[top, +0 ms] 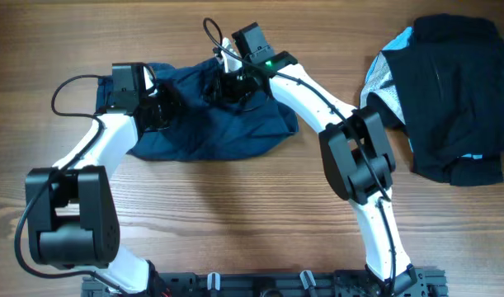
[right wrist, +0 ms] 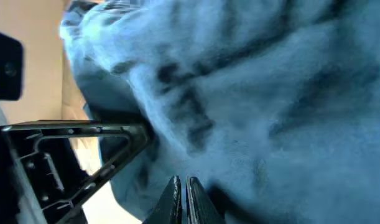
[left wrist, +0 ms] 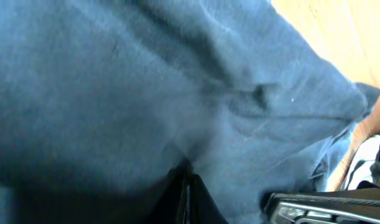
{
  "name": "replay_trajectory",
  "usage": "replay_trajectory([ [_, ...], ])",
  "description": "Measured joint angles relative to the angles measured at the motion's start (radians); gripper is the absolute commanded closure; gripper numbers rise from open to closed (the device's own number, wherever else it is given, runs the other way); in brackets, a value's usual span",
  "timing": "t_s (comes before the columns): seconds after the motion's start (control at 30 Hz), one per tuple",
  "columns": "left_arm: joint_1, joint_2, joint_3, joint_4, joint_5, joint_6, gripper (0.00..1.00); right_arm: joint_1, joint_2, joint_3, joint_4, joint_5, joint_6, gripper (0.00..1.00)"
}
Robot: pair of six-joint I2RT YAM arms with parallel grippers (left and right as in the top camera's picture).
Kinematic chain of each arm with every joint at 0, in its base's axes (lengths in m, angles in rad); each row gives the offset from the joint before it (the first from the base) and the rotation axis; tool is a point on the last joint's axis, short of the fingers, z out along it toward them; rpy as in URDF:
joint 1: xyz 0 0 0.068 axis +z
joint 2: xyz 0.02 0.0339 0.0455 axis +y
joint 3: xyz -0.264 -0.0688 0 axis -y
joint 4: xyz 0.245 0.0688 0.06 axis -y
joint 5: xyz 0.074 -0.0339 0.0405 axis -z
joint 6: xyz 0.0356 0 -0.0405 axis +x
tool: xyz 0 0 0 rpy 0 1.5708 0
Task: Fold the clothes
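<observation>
A dark blue garment (top: 210, 124) lies bunched on the wooden table, left of centre. My left gripper (top: 158, 106) is over its middle. In the left wrist view the fingers (left wrist: 185, 186) are pressed together with blue cloth (left wrist: 177, 93) all around them. My right gripper (top: 233, 84) is at the garment's top edge. In the right wrist view its fingers (right wrist: 182, 190) are closed tight against the blue cloth (right wrist: 270, 112). Each gripper seems to pinch a thin fold of the garment.
A pile of black and grey clothes (top: 449, 91) lies at the right end of the table. Bare wood (top: 235, 214) stretches in front of the garment. The left gripper's frame shows at the left of the right wrist view (right wrist: 65, 162).
</observation>
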Motion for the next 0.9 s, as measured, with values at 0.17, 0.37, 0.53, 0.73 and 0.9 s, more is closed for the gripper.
replay_trajectory([
  [0.17,0.000,0.000,0.000,-0.010,-0.109,0.000,0.96,0.000,0.083,0.000,0.003,0.026,0.022,0.96],
  [0.37,0.000,0.069,0.000,-0.011,-0.237,0.000,0.96,-0.003,0.118,0.000,0.000,0.040,0.041,0.96],
  [0.53,-0.008,0.105,0.008,-0.029,-0.331,0.000,0.96,-0.033,0.118,0.009,-0.063,0.027,0.042,0.96],
  [0.73,0.045,0.105,0.015,-0.055,-0.454,0.001,0.96,-0.135,0.117,0.016,-0.148,0.007,-0.006,0.96],
  [0.9,0.171,0.105,0.018,-0.052,-0.492,0.021,0.96,-0.220,0.113,0.020,-0.200,0.008,-0.050,0.96],
])
